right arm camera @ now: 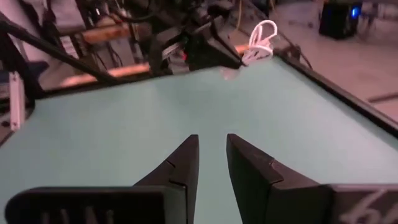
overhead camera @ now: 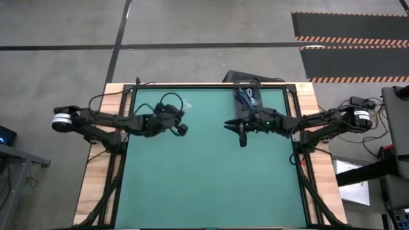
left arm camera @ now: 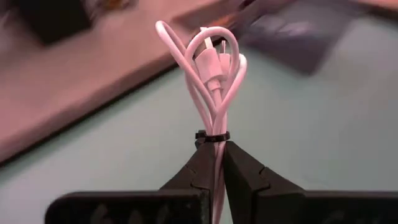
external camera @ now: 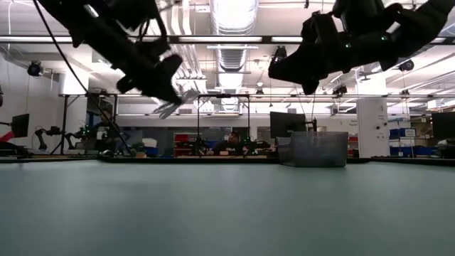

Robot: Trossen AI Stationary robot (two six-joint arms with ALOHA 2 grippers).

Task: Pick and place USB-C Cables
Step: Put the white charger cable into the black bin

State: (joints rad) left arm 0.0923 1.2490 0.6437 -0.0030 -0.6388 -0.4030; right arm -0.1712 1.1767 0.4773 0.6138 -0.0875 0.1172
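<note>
One white cable (left arm camera: 214, 74) is clamped in the left end effector (left arm camera: 219, 163), long axis in line with the fingers, loops pointing away, above the bench (overhead camera: 211, 185). At 3 o'clock, the right end effector (right arm camera: 211, 163) is held slightly apart, empty, beside a bin (external camera: 318, 148).

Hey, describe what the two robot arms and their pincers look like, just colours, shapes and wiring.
Both arms are dark, jointed and slim, each with a pale silver-white cylinder at its outer end. Thin black wires loop beside the left arm. The left pincer and right pincer each have two matte black, wedge-shaped fingers tapering to the tips, mounted on a blocky black base. Small green lights glow on the right arm's wrist.
</note>
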